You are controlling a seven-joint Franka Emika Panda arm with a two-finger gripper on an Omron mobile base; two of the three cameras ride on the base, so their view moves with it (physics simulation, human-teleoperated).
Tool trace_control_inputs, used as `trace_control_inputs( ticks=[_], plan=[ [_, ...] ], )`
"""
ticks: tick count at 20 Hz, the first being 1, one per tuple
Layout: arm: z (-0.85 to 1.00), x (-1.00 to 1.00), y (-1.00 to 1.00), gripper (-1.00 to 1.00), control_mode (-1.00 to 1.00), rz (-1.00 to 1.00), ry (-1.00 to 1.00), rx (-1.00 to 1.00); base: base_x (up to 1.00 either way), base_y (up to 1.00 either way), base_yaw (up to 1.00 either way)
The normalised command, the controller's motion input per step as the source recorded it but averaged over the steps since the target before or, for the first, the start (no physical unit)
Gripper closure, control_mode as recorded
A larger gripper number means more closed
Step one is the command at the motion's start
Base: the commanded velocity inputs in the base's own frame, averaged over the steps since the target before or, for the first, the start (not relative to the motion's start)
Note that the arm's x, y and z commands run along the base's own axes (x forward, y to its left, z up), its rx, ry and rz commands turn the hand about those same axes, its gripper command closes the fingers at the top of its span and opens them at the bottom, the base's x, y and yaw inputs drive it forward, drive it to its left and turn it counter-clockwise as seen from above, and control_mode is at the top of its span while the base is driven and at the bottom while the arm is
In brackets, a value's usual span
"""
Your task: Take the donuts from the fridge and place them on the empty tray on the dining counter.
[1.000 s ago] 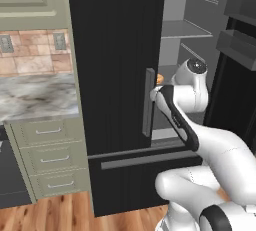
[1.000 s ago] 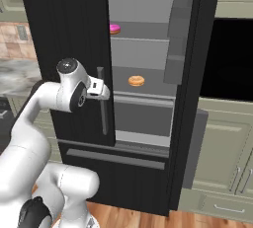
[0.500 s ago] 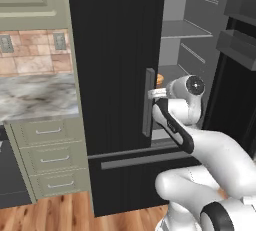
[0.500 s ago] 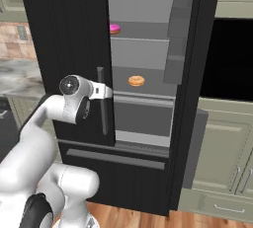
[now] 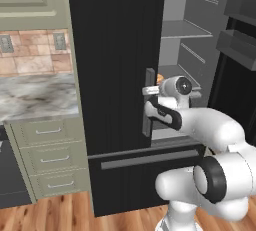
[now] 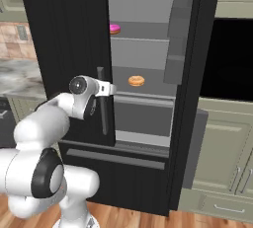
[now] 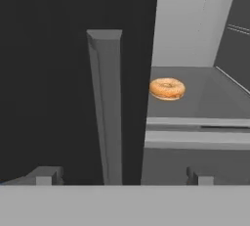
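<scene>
The black fridge (image 6: pixel 69 34) stands with its right door swung open and its left door closed. A pink donut (image 6: pixel 114 28) lies on the upper shelf. An orange-tan donut (image 6: pixel 136 80) (image 7: pixel 167 88) lies on the middle shelf, and its edge peeks past the door (image 5: pixel 160 78). My gripper (image 6: pixel 110 90) (image 5: pixel 148 91) (image 7: pixel 122 177) is open in front of the left door's grey handle (image 7: pixel 106 107), still short of the bar, holding nothing. The tray and the dining counter are out of view.
The open right fridge door with its grey bins (image 6: pixel 179 39) (image 5: pixel 240 30) stands to the right. Beyond it is a black wall oven (image 6: pixel 232 59). Left of the fridge are sage-green cabinets with a marble counter (image 5: pixel 35 97). Below is the fridge's drawer bar (image 6: pixel 113 158).
The hand has sunk lower and levelled out, bringing the open fingers towards the left door's handle. The donuts have not moved.
</scene>
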Motion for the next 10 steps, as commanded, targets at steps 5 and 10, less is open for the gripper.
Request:
trace_control_inputs(
  ticks=[5, 10],
  plan=[
    [-0.04, 0.8, 0.0, -1.0, -1.0, 0.0, 0.01, 0.0, 0.0, 0.0, 0.0],
    [-0.19, 0.78, 0.0, -1.0, -1.0, 0.0, 0.0, 0.0, 0.0, 0.0, 0.0]
  ],
)
